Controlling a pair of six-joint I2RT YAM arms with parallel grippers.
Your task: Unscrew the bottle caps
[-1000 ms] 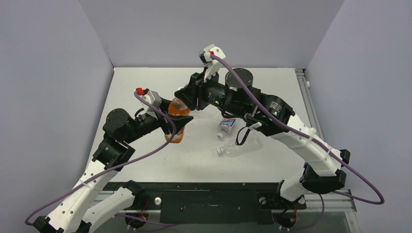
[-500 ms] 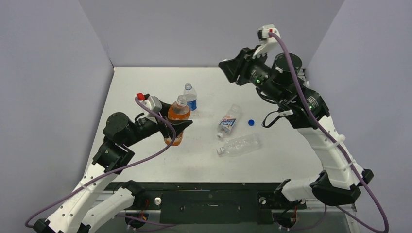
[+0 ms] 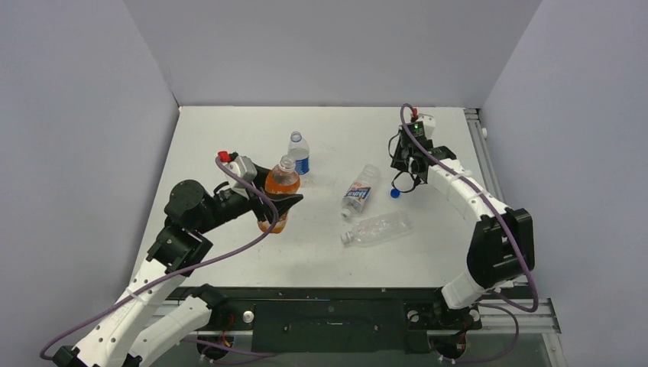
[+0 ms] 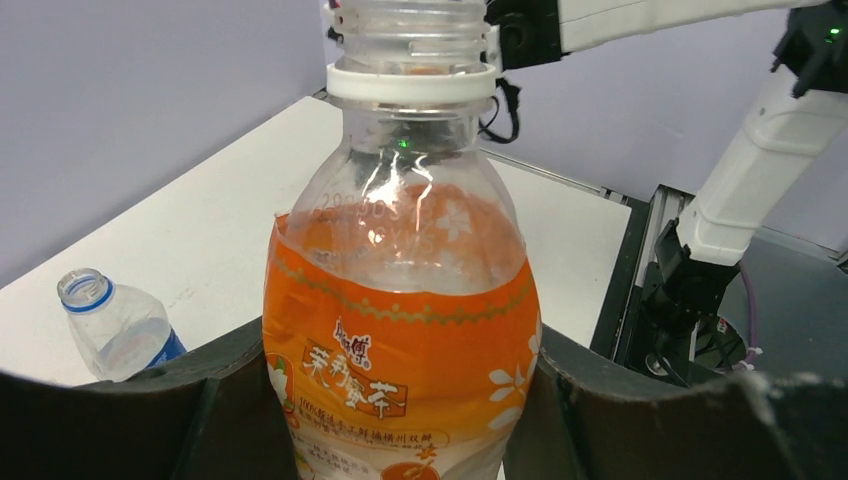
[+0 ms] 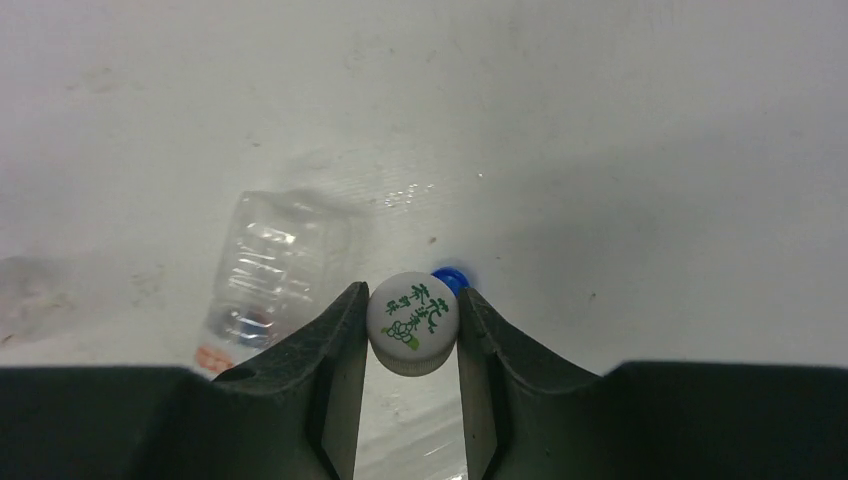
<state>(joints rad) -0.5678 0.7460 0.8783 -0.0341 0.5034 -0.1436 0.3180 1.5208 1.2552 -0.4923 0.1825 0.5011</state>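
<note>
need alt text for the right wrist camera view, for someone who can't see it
The right gripper pinches a white cap with green print between its two dark fingers, over a white table. Just behind it a blue cap lies on the table, partly hidden, and a clear bottle lies on its side to the left.

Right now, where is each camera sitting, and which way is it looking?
Top external: high above, behind the arm bases, looking down on the table, the left arm and the right arm.
Left wrist: on the left arm, looking along the left gripper at the orange tea bottle it clamps; its dark fingers show.
Right wrist: on the right arm, looking down past the right gripper, which pinches a white cap; a blue cap lies beyond.
Shared: top and left wrist both show the orange tea bottle.
</note>
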